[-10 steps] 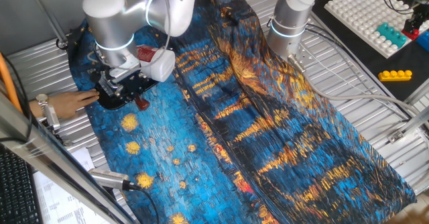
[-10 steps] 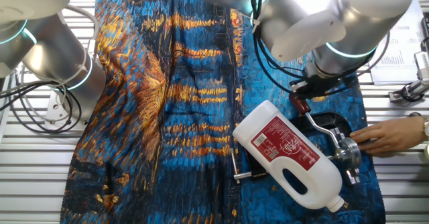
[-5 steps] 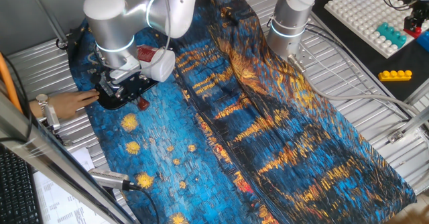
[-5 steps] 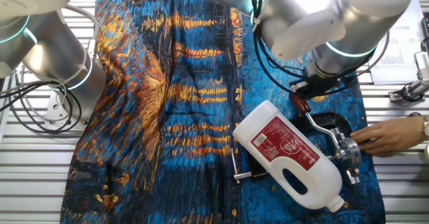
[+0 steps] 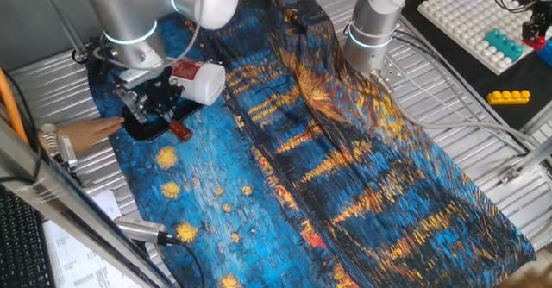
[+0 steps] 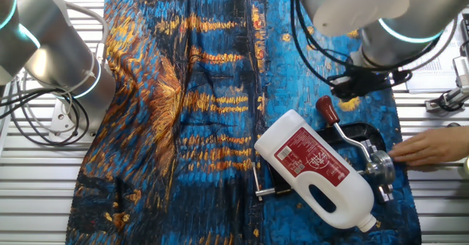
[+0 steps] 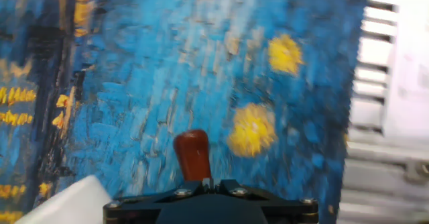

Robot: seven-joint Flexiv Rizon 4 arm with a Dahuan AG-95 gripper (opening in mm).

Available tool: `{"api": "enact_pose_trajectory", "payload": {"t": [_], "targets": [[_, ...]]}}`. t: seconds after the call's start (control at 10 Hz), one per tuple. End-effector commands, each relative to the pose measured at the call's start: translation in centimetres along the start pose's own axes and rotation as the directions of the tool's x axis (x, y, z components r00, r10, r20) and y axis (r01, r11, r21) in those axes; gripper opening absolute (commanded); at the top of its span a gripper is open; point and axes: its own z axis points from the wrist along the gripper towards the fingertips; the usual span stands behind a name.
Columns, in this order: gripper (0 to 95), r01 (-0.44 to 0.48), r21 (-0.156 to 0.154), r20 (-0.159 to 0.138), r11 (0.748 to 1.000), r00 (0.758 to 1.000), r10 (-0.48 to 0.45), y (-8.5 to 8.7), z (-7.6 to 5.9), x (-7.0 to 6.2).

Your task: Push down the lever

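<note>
The lever is a thin silver bar (image 6: 350, 138) with a red-brown tip (image 6: 326, 107), on a black-based clamp (image 6: 368, 136). In one fixed view the tip (image 5: 178, 131) sticks out from the clamp base (image 5: 142, 128). My gripper (image 6: 349, 89) is shut and empty, just above and beside the tip, apart from it; it also shows in one fixed view (image 5: 153, 101). In the hand view the shut gripper (image 7: 209, 182) hangs over the red-brown tip (image 7: 193, 153).
A white bottle with a red label (image 6: 316, 168) lies against the clamp, also seen in both fixed views (image 5: 197, 79). A person's hand (image 6: 429, 147) holds the clamp's far side. A second robot base (image 5: 373, 29) stands behind. Blue patterned cloth (image 5: 285, 159) covers the table.
My gripper has lifted up and away from the lever's tip, which now shows uncovered. The lever, the bottle and the hand have stayed about where they were.
</note>
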Motion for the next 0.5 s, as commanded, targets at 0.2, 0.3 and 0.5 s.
{"api": "enact_pose_trajectory", "payload": {"t": [0.2,0.3,0.5], "targets": [[0.0,-0.139,-0.023,-0.003,0.99,0.99,0.139,-1.6,-3.8,0.9],[0.0,-0.182,-0.022,-0.007,0.983,0.983,0.181,-2.3,-4.5,1.1],[0.0,-0.389,-0.011,-0.026,0.921,0.921,0.389,-3.4,-6.0,1.9]]}}
